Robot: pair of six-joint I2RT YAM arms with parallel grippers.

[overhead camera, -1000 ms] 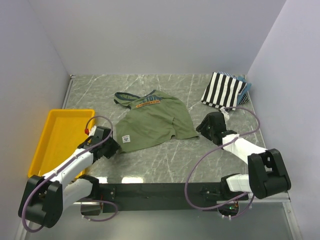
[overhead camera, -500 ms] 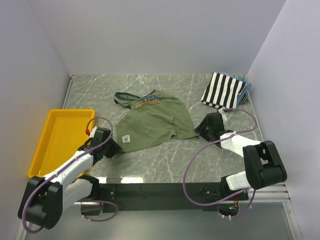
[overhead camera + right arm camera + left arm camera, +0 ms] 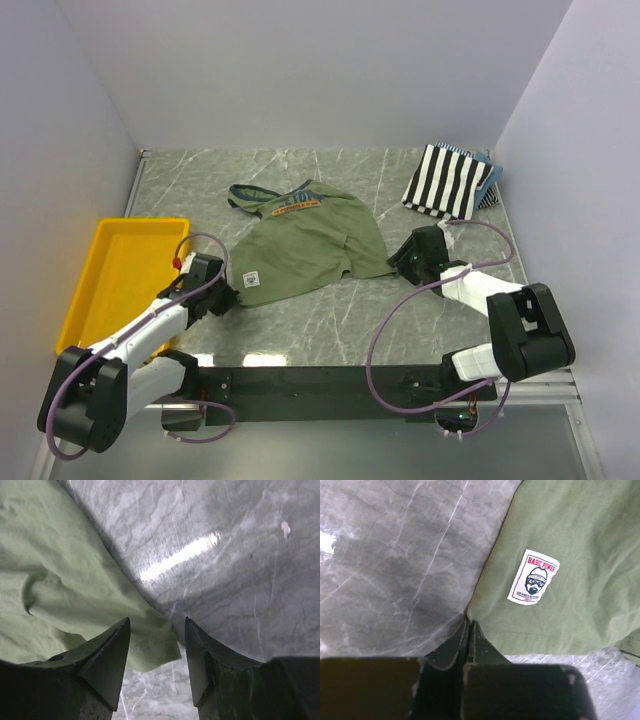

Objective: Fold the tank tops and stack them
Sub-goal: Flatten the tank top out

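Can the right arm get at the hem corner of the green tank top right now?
Probably yes: the right gripper is open, with the green tank top hem corner lying between its fingers and nothing in the way.

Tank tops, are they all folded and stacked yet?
Not yet. The striped tank top looks folded at the far right. The left gripper pinches one bottom corner of the green tank top, and the open right gripper straddles the other. Folding the green one and stacking it remain.
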